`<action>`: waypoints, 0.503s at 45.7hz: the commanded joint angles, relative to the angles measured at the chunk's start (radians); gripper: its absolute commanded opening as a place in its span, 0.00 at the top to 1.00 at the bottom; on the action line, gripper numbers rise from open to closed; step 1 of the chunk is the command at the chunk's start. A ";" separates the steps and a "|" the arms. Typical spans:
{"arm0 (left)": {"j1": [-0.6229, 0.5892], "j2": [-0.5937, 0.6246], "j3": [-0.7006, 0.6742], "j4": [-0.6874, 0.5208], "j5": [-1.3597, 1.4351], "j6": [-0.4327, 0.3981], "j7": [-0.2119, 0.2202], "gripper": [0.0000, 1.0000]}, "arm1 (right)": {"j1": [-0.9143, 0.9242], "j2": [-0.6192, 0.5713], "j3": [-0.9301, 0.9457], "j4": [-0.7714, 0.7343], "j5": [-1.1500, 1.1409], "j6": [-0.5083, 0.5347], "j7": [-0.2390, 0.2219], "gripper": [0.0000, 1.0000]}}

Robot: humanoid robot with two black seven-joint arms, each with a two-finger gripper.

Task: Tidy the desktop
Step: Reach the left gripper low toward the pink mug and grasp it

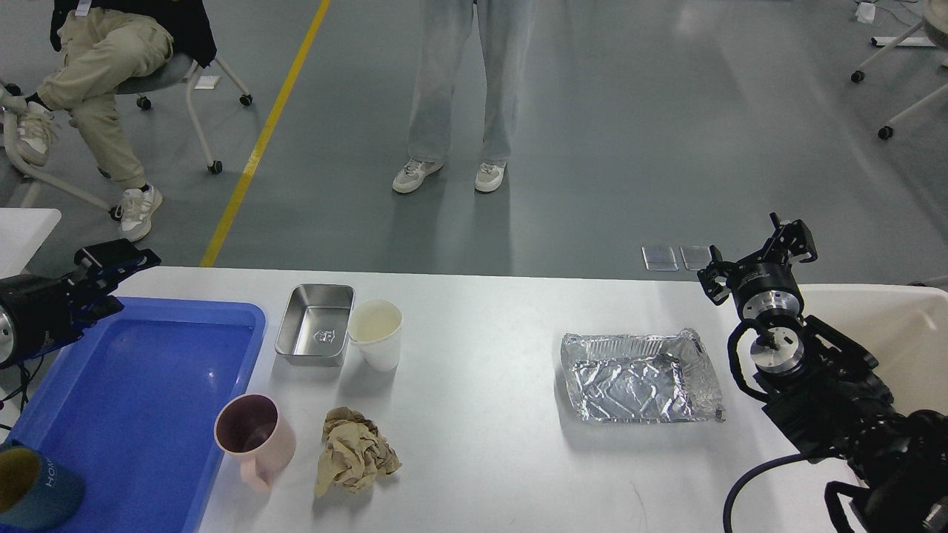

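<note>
The right gripper (757,255) hovers above the far right edge of the desktop (489,414), its two black fingers spread apart with nothing between them. Just beside it on the right sits a cream-white bin (900,326), partly hidden by the arm. Nearer the middle, in front of that gripper, a crumpled foil tray (641,377) lies flat on the white surface. The left gripper (111,266) reaches in from the left edge, over the far corner of a blue tray (141,400); it is seen side-on and dark, so whether its fingers are parted or closed cannot be told. The blue tray rests on the left end of the desktop, and a dark teal cup (33,492) sits in its near corner. Just right of the tray stands a steel rectangular dish (316,324), with a white paper cup (376,334) touching or almost touching its right side. Closer to the viewer, a pink mug (255,440) stands beside the tray's right rim, and a ball of crumpled brown paper (355,451) lies just right of the mug. The desktop itself spans nearly the whole width of the view.
</note>
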 commanded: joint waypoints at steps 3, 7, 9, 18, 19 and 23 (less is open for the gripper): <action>0.001 0.087 0.000 -0.051 0.113 -0.085 -0.012 0.18 | -0.008 0.001 -0.001 0.000 0.000 0.002 0.000 0.00; -0.002 0.128 0.000 -0.080 0.115 -0.134 -0.012 0.19 | -0.008 0.003 -0.001 0.002 0.000 0.000 0.000 0.00; -0.002 0.151 0.000 -0.093 0.115 -0.148 -0.012 0.19 | -0.008 0.003 -0.001 0.002 0.000 0.002 0.000 0.00; 0.004 0.228 0.001 -0.133 0.118 -0.205 -0.012 0.20 | -0.009 0.003 -0.001 0.002 0.000 0.002 0.000 0.00; 0.005 0.237 0.001 -0.136 0.123 -0.209 -0.012 0.21 | -0.009 0.003 -0.001 0.002 0.000 0.002 0.000 0.00; 0.010 0.249 0.003 -0.137 0.144 -0.220 -0.012 0.21 | -0.012 0.003 -0.003 0.002 0.000 0.002 0.000 0.00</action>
